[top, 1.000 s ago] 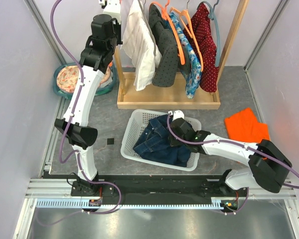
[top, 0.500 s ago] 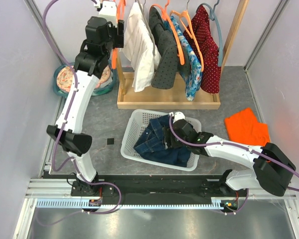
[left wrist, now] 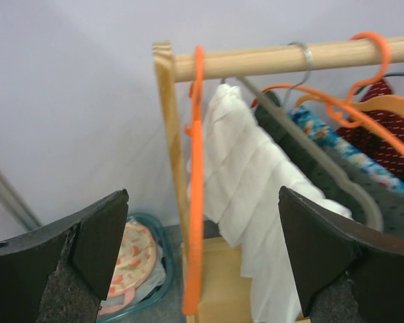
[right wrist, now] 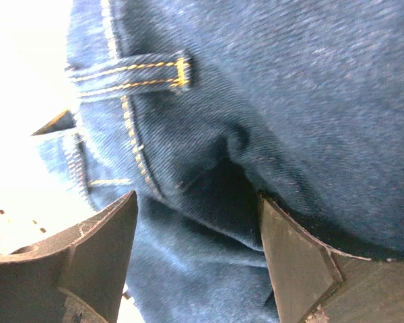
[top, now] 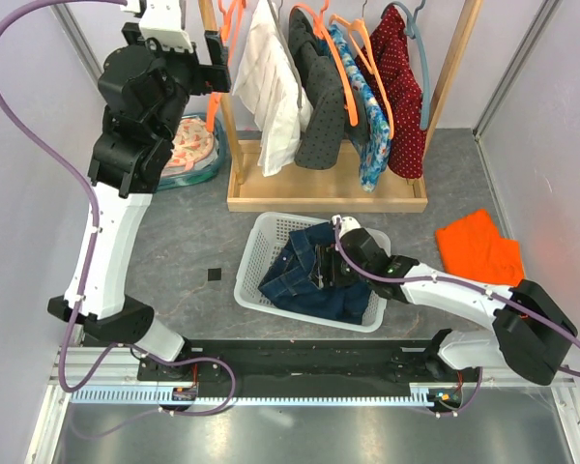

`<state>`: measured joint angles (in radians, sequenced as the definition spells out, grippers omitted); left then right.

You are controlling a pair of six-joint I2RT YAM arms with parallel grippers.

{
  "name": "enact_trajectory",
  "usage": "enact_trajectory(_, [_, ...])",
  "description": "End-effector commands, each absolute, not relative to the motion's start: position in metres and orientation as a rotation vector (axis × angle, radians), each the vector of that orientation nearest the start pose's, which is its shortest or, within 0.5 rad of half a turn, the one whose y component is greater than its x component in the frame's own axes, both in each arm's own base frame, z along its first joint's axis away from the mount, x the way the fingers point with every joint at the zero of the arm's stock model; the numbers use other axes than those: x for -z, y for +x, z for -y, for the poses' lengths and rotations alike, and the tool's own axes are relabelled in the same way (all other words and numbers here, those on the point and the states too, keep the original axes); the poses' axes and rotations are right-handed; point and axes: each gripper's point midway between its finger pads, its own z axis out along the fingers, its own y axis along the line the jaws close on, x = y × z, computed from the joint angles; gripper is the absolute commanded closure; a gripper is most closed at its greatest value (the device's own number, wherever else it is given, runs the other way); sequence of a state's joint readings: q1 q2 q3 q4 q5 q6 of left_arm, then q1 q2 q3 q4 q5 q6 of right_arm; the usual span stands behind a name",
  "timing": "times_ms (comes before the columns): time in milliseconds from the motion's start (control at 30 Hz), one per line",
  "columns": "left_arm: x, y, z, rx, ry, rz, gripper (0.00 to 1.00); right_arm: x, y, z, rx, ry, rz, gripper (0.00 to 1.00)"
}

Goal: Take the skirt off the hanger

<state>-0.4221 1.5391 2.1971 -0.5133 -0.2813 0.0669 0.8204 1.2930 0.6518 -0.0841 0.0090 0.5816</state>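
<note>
Two arms: left raised at the rack's left end, right low over the basket.
Left gripper: jaws wide apart, gripping nothing; faces the rack's left post.
Hanger: orange, bare, hooked on the rod beside the left post; in the wrist view it sits between the two fingers, touching neither.
Skirt: blue denim, off the hanger, crumpled in the basket, within its near rim.
Basket: white, slotted, on the table in front of the rack base.
Right gripper: down at the skirt, jaws spread; a denim fold bulges between the fingers, not pinched as far as I can tell.
Rack: wooden frame, with clothes on hangers to the right of the bare one.
White garment: next to the bare hanger.
Other clothes: grey piece, blue print, red dotted, in that order toward the right post.
Orange cloth: flat on the table, right of the basket, well apart from it.
Teal tub: left of the rack, patterned cloth inside.
</note>
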Motion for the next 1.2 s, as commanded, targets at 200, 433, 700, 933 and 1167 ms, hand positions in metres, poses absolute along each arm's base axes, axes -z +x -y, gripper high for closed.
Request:
enact_trajectory(200, [-0.579, 0.410, 0.228, 0.155, 0.191, -1.344, 0.00, -0.147, 0.216, -0.288, -0.967, -0.238, -2.156, 0.15])
enact_trajectory(433, [-0.566, 0.452, 0.258, 0.134, 0.146, -1.306, 0.00, -0.161, 0.207, -0.283, -0.995, -0.280, -2.102, 0.13])
enact_trajectory(700, [-0.562, 0.477, 0.251, 0.050, 0.088, -1.271, 0.00, -0.150, 0.200, -0.271, -0.968, -0.275, -2.122, 0.16])
enact_trajectory(933, [-0.532, 0.498, 0.235, 0.033, 0.047, -1.355, 0.42, -0.138, 0.205, -0.263, -0.878, -0.244, -2.178, 0.22])
enact_trajectory(1167, [-0.530, 0.503, 0.218, 0.038, 0.037, -1.372, 0.52, -0.132, 0.209, -0.268, -0.865, -0.261, -2.206, 0.24])
